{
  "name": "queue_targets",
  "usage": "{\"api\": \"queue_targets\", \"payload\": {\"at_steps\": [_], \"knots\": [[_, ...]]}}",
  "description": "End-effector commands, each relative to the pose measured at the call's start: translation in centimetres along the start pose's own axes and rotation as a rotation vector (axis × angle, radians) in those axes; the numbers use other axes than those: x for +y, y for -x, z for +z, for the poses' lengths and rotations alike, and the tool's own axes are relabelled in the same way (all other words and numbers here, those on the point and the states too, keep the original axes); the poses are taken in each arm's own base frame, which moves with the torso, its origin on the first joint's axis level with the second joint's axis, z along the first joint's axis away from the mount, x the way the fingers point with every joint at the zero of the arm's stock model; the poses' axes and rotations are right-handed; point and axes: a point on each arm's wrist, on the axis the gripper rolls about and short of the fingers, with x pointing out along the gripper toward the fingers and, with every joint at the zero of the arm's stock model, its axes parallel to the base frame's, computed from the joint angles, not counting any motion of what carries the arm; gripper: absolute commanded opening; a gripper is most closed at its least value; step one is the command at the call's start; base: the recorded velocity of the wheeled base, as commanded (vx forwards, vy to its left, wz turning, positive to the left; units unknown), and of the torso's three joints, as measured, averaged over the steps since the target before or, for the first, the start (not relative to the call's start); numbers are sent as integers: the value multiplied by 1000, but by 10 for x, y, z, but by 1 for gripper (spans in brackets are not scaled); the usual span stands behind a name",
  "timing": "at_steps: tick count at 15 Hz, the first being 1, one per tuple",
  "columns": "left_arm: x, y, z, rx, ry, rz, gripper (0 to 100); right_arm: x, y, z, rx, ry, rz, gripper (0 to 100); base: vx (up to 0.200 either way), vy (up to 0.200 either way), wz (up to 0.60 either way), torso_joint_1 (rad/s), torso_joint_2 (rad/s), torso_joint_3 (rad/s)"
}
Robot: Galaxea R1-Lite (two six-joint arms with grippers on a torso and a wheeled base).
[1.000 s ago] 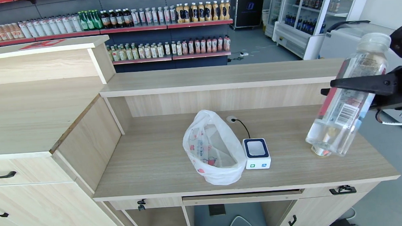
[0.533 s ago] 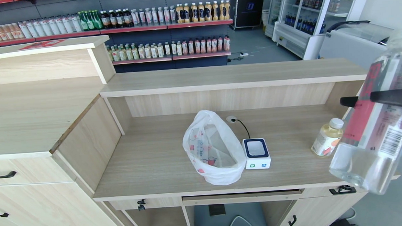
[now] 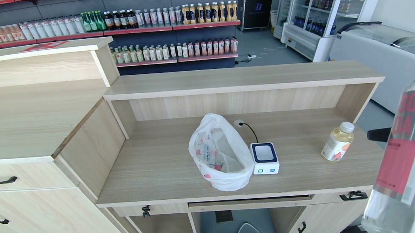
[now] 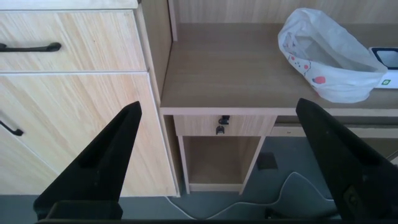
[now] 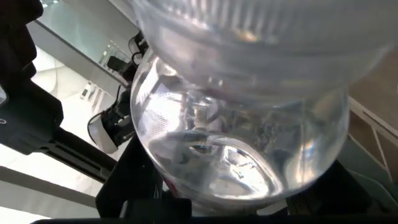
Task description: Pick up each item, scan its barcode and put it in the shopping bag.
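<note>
We've swung the clear bottle (image 3: pixel 402 170) out past the counter's right end, right gripper (image 3: pixel 407 138) clamped round it (small juice bottle (image 3: pixel 337 142) now uncovered). Scanner (image 3: pixel 264 158) next, we reckon. Left gripper (image 4: pixel 217 162) spread wide.

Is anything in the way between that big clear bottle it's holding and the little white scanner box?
A small yellowish bottle with a white cap stands on the counter between the held clear red-labelled bottle and the white scanner.
</note>
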Motion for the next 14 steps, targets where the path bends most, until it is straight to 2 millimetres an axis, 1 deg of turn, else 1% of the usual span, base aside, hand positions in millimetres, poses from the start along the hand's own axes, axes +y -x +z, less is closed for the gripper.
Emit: {"api": "queue_targets", "payload": {"at_steps": [1,5,8,14], "knots": [[0,0,0,1,0,0,100,-1,1,-5,9,8,-6,0,0,0,0,0,0,0],[0,0,0,1,0,0,100,-10,1,-19,46,50,-25,0,0,0,0,0,0,0],[0,0,0,1,0,0,100,-10,0,-15,44,48,-23,0,0,0,0,0,0,0],[0,0,0,1,0,0,100,-10,0,-14,43,46,-23,0,0,0,0,0,0,0]]}}
